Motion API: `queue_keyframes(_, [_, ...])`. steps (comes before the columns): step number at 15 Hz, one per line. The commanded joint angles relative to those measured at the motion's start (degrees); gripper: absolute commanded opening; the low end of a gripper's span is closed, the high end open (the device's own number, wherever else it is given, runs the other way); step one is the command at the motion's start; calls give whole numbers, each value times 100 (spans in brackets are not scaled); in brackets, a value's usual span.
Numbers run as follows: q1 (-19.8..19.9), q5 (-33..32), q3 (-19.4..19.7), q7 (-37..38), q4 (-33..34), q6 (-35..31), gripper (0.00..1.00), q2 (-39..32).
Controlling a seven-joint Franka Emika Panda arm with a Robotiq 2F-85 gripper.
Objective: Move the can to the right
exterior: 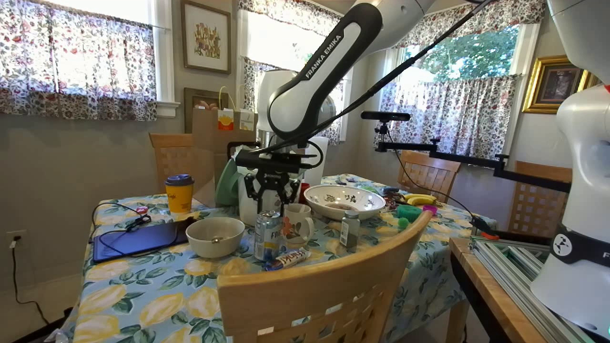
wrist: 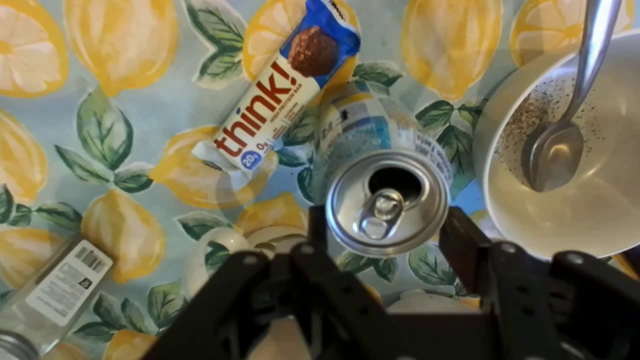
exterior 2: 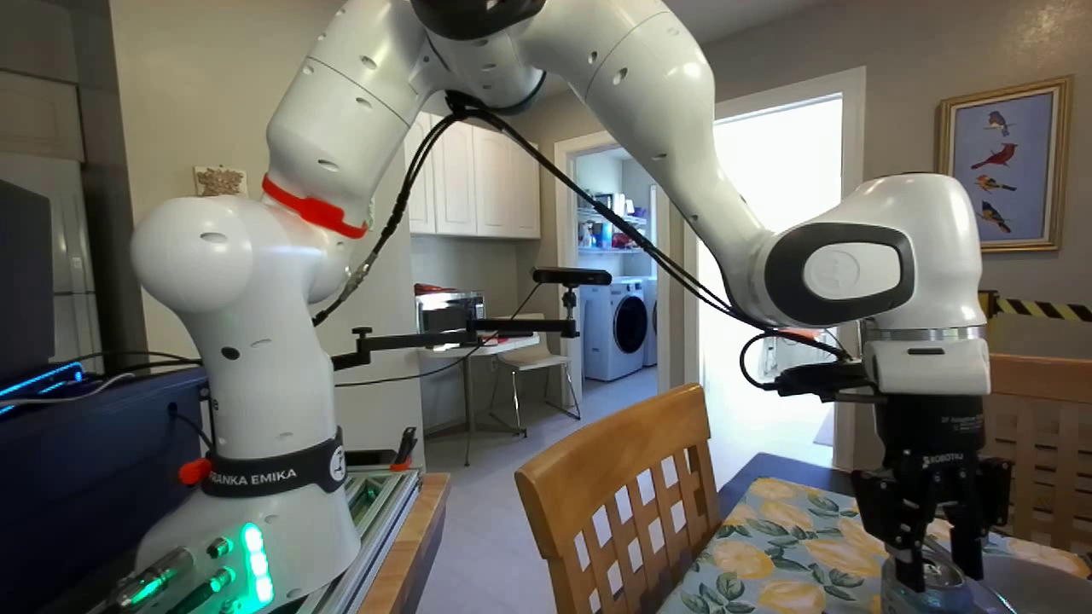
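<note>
The can (exterior: 268, 236) stands upright on the lemon-patterned tablecloth in an exterior view. Its opened silver top with a pull tab shows in the wrist view (wrist: 387, 202). In an exterior view, only its upper part (exterior 2: 930, 588) shows at the bottom edge, partly covered by a finger. My gripper (wrist: 384, 220) points straight down, with one black finger on each side of the can's top. The fingers look spread about as wide as the can, with no clear squeeze on it. In both exterior views, the gripper (exterior: 271, 207) is right at the can's top (exterior 2: 938, 567).
A think! bar (exterior: 288, 259) lies against the can's base. A bowl with a spoon (exterior: 214, 243) stands close on one side, a flowered mug (exterior: 295, 228) on the other. A shaker bottle (exterior: 350, 231), large bowl (exterior: 345, 202) and chair back (exterior: 329, 290) are near.
</note>
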State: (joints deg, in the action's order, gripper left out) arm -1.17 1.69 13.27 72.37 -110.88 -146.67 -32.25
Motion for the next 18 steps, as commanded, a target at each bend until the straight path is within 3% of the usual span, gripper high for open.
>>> queue_keyframes(1, [-51, 67, 21, 216, 239, -110, 91, -194])
queue_keyframes(3, [-50, 85, -2, 169, 245, -95, 100, -131])
queue_keyframes(7, [-105, 47, -21, 102, 151, 2, 100, 198])
queue_keyframes(11, [21, 351, -473, -388, -63, 150, 100, 711])
queue_keyframes(18, [230, 1525, -1518, -2515, -292, 361, 100, 1372])
